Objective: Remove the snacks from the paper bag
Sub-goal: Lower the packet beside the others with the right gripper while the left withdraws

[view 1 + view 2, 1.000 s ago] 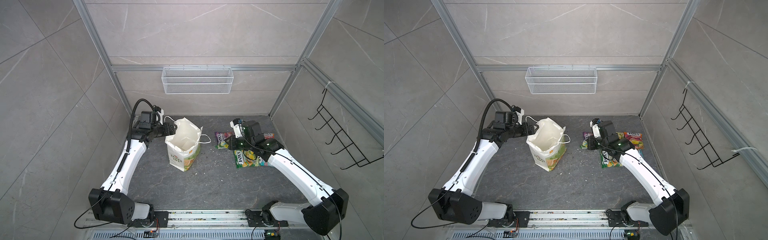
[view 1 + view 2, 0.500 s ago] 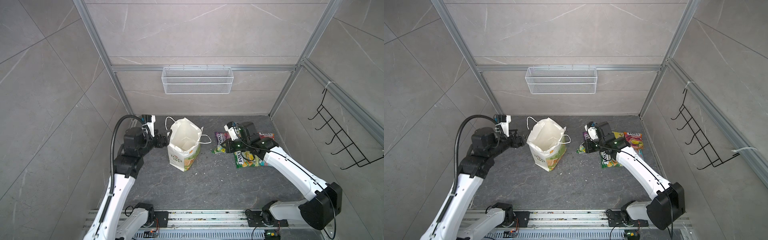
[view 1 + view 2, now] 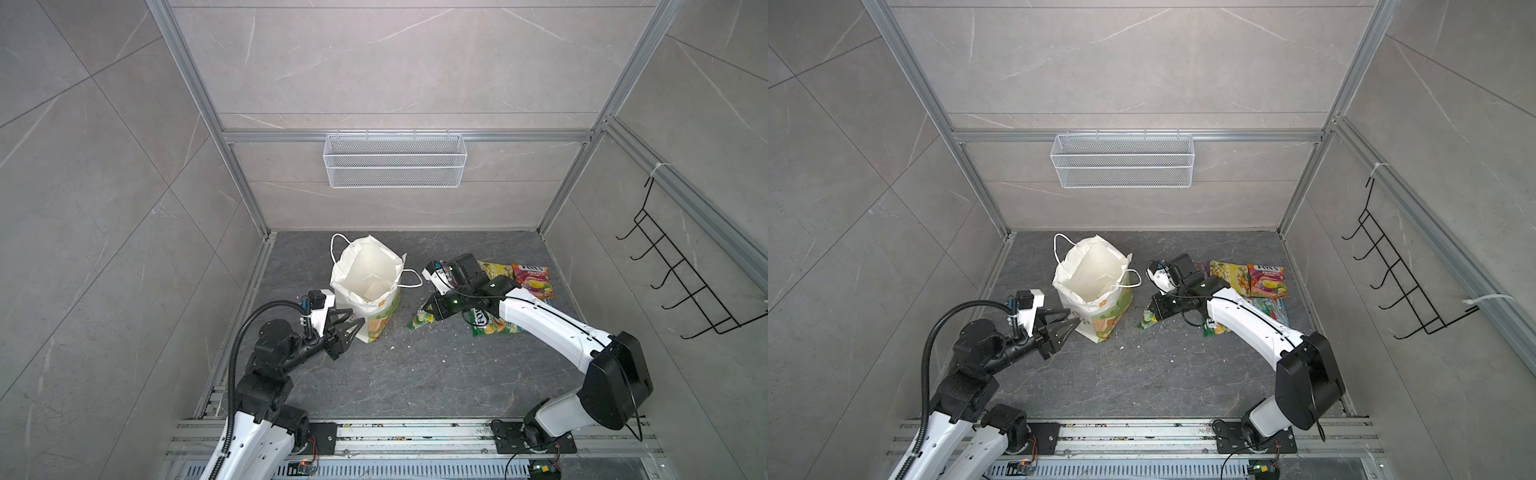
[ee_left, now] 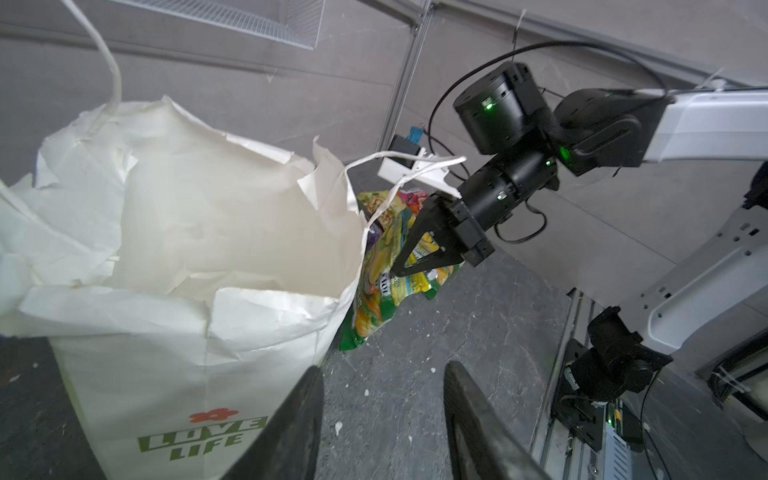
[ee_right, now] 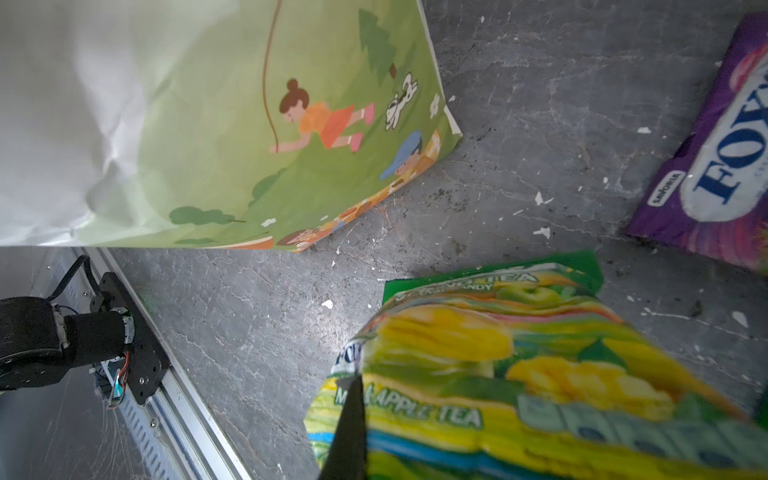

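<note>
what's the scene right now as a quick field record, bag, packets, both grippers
paper bag: upright, mouth open, no packet visible inside
right gripper: shut on a green-yellow apple tea packet, right of the bag
left gripper: open, holding nothing, close to the bag's lettered side
loose packets: purple packet, red-pink packet, second green-yellow packet, all lying right of the bag

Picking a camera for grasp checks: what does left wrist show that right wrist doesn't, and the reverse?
Left wrist only: the open white inside of the paper bag, its green lettering, and the whole right gripper shut on a green-yellow packet. Right wrist only: the bag's cartoon print, the FOX'S label on the purple packet, the left arm's base. Both: the bag, that held packet, the grey floor.
</note>
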